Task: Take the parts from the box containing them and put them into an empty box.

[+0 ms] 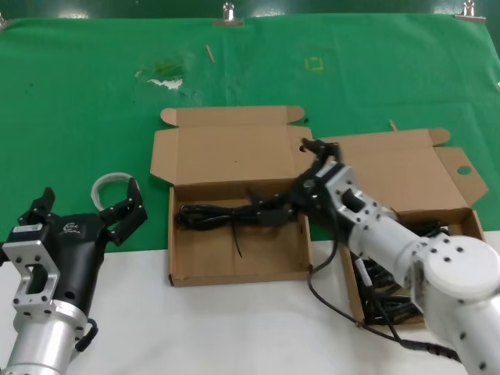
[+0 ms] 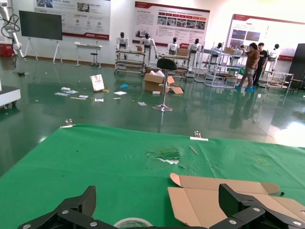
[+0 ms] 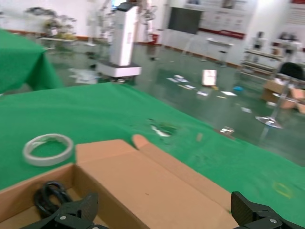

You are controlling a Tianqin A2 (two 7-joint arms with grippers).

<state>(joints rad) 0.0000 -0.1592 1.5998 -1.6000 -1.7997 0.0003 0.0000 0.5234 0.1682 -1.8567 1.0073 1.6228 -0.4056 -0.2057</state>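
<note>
The box containing the parts [image 1: 457, 223] stands at the right, its lid flap showing a round hole; several black power cords [image 1: 388, 291] lie in it, partly hidden by my right arm. The other box [image 1: 234, 269], with a notched lid, stands in the middle and holds one coiled black cord [image 1: 223, 213], also seen in the right wrist view [image 3: 47, 194]. My right gripper [image 1: 297, 183] hangs open and empty over that box's right end, just above the cord's end [image 3: 164, 214]. My left gripper [image 1: 119, 215] is open and empty at the left, apart from both boxes [image 2: 157, 210].
A grey-white roll of tape [image 1: 109, 185] lies on the green cloth [image 1: 94, 109] just beyond my left gripper, and also shows in the left wrist view [image 2: 132, 223] and the right wrist view [image 3: 47, 149]. White table surface [image 1: 234, 328] runs along the front.
</note>
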